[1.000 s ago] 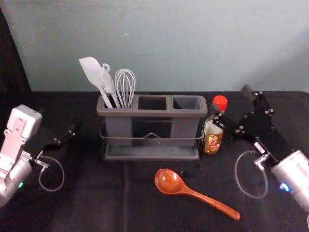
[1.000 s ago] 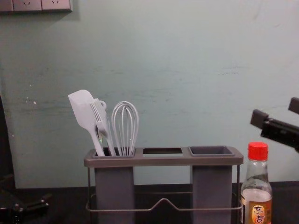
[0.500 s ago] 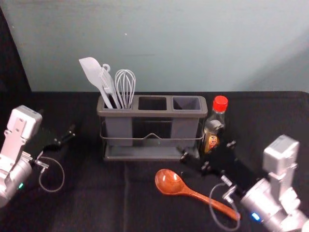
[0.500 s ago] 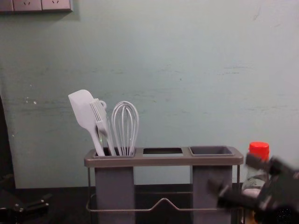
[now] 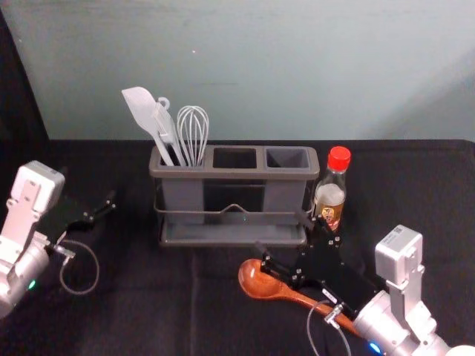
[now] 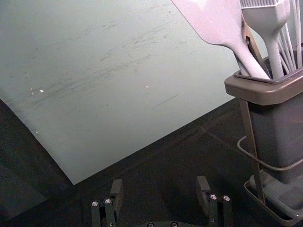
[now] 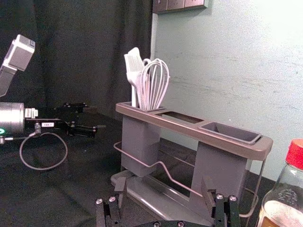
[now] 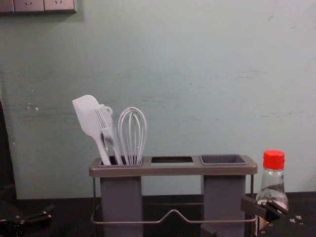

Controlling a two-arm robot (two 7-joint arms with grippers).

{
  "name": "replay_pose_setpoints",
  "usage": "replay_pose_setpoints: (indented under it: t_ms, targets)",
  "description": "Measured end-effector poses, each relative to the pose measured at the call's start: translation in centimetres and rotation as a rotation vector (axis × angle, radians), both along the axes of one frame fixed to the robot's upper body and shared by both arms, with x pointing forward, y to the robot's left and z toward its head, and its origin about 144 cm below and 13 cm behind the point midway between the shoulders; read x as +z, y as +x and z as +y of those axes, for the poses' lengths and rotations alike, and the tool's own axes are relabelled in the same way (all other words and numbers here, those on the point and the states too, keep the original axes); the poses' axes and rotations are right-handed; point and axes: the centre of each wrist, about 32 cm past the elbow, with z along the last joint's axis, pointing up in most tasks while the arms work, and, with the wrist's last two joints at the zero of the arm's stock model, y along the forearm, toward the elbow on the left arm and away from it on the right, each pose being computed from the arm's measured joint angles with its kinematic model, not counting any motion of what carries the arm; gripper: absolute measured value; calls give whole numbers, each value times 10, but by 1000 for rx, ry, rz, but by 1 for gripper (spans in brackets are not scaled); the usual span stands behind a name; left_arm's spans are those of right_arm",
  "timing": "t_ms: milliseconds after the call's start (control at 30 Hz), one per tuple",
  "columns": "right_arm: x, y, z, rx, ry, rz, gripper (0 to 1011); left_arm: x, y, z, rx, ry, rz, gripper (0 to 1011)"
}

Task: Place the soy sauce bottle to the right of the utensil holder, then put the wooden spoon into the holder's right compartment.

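The soy sauce bottle [image 5: 330,194] stands upright just right of the utensil holder [image 5: 234,176]; its red cap also shows in the chest view, above the bottle's glass shoulder [image 8: 272,183]. The holder's right compartment [image 5: 287,158] holds nothing. In front of the holder lies the wooden spoon [image 5: 260,282], bowl toward the left, its handle partly covered by the right arm. My right gripper [image 5: 282,233] is open above the spoon, between it and the holder; its fingers are apart in the right wrist view, with the gripper [image 7: 164,183] empty. My left gripper [image 5: 87,187] is parked open at the left.
A white spatula [image 5: 143,113], a brush and a whisk [image 5: 192,133] stand in the holder's left compartment. A wall [image 5: 260,67] rises behind the dark-covered table [image 5: 148,311]. The holder has a low tray [image 5: 230,235] and a wire rail.
My right gripper has moved from beside the bottle toward the front and left, over the spoon. The bottle stands clear of its fingers. The left arm stays still.
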Motion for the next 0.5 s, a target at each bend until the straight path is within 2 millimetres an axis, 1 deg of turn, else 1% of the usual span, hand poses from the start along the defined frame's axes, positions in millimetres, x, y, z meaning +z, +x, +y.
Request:
replay_pose_setpoints:
  t_ms: [500]
  targets:
    - [2, 0, -1, -2, 1, -4, 1000, 0, 0, 0, 0, 0, 0, 1011]
